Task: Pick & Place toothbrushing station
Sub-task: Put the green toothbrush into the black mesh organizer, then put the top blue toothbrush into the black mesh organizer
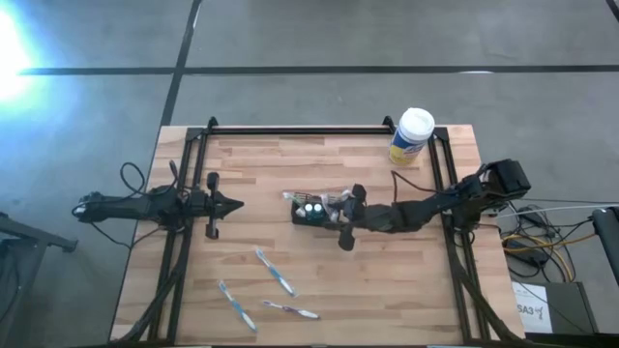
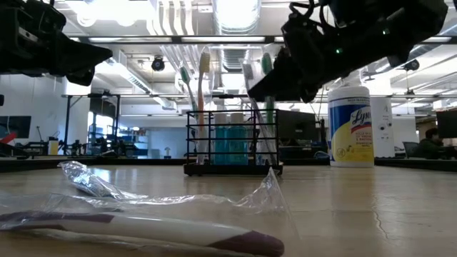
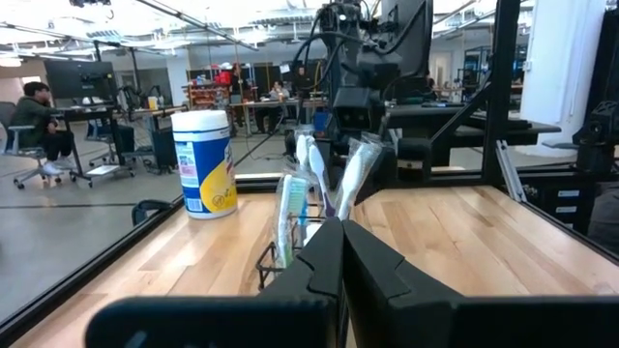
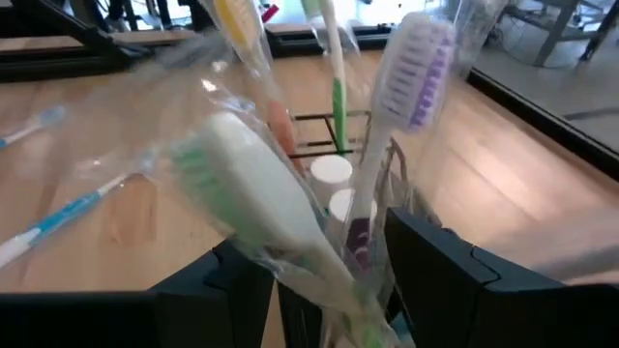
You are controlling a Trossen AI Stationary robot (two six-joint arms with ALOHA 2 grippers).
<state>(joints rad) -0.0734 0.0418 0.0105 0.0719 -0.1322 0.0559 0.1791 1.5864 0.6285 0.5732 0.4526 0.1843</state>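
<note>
Toothbrushing station (image 1: 311, 212): black mesh holder, upright near the middle of the wooden surface (image 1: 426, 280), its long axis running left to right, wrapped brushes standing in it. Right gripper (image 1: 345, 220): immediately right of it, fingers partly open around the wrapped brushes. Left gripper (image 1: 230, 205): well apart to the left, fingers closed, empty. Right arm nearer. Loose toothbrushes (image 1: 275, 272) lie on the near side.

Bright overhead glare, foreground seemingly blurred

"Lys" on yellow-labelled canister (image 2: 350, 126)
</note>
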